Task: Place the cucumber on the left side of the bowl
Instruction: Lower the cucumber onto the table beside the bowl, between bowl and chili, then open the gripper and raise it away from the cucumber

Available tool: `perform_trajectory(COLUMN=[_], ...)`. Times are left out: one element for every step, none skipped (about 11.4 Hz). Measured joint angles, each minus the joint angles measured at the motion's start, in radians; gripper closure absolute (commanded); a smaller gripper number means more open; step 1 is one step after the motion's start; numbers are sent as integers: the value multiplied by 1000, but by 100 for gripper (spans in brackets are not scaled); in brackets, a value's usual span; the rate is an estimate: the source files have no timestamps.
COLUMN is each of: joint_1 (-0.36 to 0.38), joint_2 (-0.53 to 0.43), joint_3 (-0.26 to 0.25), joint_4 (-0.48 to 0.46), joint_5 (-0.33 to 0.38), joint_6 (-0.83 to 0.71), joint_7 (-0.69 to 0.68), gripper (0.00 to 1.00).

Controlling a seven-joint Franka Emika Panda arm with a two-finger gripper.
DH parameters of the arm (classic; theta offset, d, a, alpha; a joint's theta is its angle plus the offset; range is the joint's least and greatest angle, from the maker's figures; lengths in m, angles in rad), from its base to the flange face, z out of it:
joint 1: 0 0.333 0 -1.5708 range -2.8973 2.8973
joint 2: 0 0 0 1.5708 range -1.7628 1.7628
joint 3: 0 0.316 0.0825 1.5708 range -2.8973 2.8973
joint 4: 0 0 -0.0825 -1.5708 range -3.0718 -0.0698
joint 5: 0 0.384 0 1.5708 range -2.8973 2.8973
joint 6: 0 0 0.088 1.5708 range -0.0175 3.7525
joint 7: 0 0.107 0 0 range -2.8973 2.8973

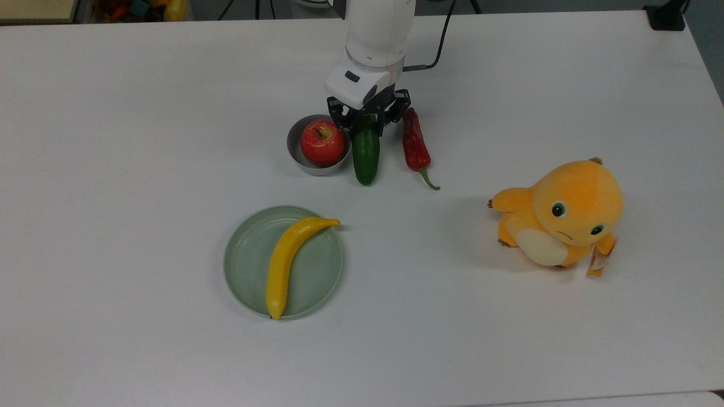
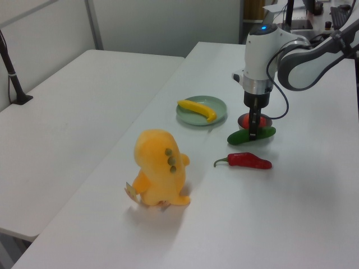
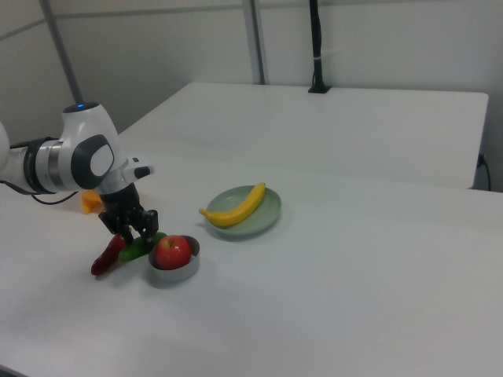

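tool pinching smooth oblong cucumber | beside round grey bowl

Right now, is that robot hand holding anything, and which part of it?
Yes: the hand grips the cucumber around its middle. One end sticks out toward the top view's bottom, right beside the bowl.

On the white table: one cucumber, one grey bowl, one red apple, one red chili, one banana, one pale green plate, one orange plush toy, one gripper.
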Motion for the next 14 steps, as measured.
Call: perform_trajectory(joint_1=[-1,-2,-5,-8,-10,-10,-10,-10,-10,-10,-10,-10,-10,-10], joint_2=[0,0,0,0,-1,-2,-4,-8,-17,-30,-53,-73,-102,-137], joint_3=[0,0,0,0,-1,-1,-1,-1,-1,-1,-1,-1,-3,-11], joint_4=[0,0,0,1,5,9,15,20,27,40,77,107,129,148], joint_5=[0,0,0,0,-1,-1,-1,-1,-1,-1,-1,0,11,26], joint_6=[0,0,0,0,0,0,0,0,0,-25,-110,-167,-213,-261], joint_7=[1,1,7,23,45,61,66,72,85,98,105,113,124,129], gripper=[42,34,29,21,21,20,20,20,16,11,0,0,0,0])
